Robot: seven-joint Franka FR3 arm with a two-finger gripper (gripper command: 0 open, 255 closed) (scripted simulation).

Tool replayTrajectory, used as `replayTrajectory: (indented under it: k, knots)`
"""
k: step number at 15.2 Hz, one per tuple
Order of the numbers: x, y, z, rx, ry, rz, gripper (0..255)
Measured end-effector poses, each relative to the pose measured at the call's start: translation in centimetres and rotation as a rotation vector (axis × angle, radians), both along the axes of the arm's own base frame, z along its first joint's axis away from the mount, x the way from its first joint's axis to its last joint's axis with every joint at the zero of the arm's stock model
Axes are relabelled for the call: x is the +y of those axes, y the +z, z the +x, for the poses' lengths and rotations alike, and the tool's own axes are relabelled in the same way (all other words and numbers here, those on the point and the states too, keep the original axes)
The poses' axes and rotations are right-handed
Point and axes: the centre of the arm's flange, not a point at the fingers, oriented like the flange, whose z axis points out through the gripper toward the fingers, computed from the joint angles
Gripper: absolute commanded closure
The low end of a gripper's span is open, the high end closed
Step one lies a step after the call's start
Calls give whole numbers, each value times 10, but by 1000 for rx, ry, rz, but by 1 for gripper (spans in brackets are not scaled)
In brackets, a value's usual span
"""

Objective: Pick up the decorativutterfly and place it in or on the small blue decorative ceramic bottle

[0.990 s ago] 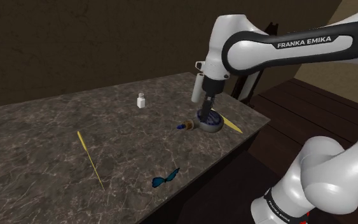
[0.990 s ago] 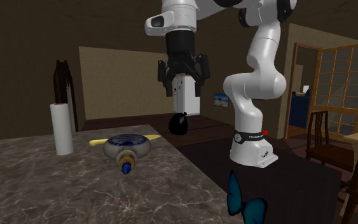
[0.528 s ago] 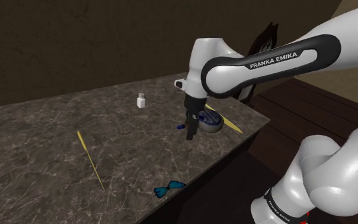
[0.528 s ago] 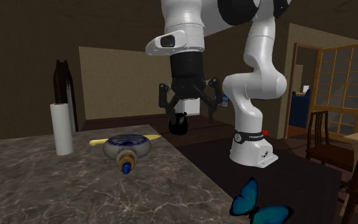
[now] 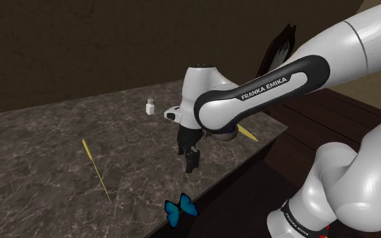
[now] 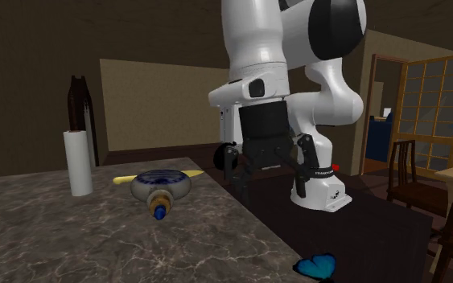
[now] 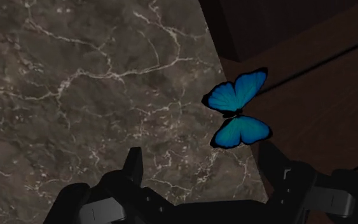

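Here the wide, empty fingers (image 7: 133, 167) hang over the surface (image 7: 75, 83); the butterfly (image 7: 238, 109) sits at its edge. The second exterior view's left shows the bottle (image 6: 162, 187) lying near a white roll (image 6: 77, 163).

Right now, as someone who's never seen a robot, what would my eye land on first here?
Probably the bright blue butterfly by the dark marble table's edge, just ahead of the open black pincer. Next, the big white arm bending low over that table. Further along the table, a round bottle lies on its side.
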Motion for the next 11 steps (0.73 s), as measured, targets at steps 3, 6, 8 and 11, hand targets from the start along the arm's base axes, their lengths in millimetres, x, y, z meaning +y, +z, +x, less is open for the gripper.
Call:
replayTrajectory:
  k: [3,6,8,11]
  knots:
    - [34,-22,-11,4,127,29,0]
    - [43,-37,-16,5,170,39,0]
    - [44,-47,-17,6,174,41,0]
    - [47,-63,-20,6,176,41,0]
